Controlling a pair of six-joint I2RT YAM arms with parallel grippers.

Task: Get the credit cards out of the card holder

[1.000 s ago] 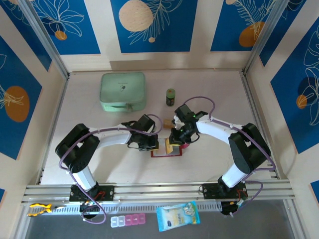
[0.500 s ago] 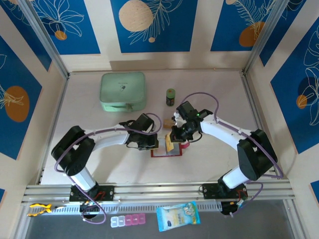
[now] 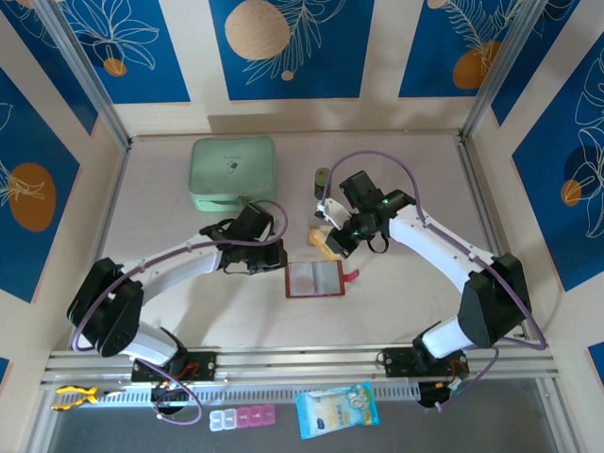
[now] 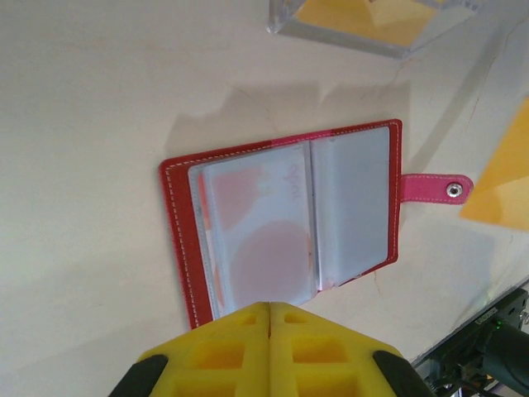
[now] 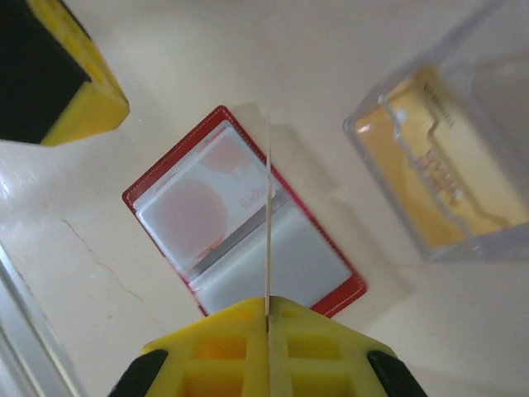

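Note:
The dark-red card holder (image 3: 316,278) lies open and flat on the table, also in the left wrist view (image 4: 178,240) and the right wrist view (image 5: 335,294). One clear sleeve holds a whitish card with red circles (image 4: 256,240). My right gripper (image 3: 330,242) hovers just behind the holder, shut on a yellow-orange card (image 3: 325,248), which is edge-on in its own view (image 5: 268,207). My left gripper (image 3: 275,257) is shut with nothing in it, just left of the holder; its yellow fingers (image 4: 240,351) sit before the holder's near edge.
A clear shallow tray (image 5: 430,240) holding a yellow card (image 5: 434,169) stands beside the holder. The mint-green zip case (image 3: 233,174) and a small green bottle (image 3: 323,176) are at the back. A pill box (image 3: 243,418) and a blue packet (image 3: 337,408) lie below the rail.
My right gripper has lifted the yellow-orange card out of the holder and carried it back. My left gripper has drawn off the holder's left edge to the left.

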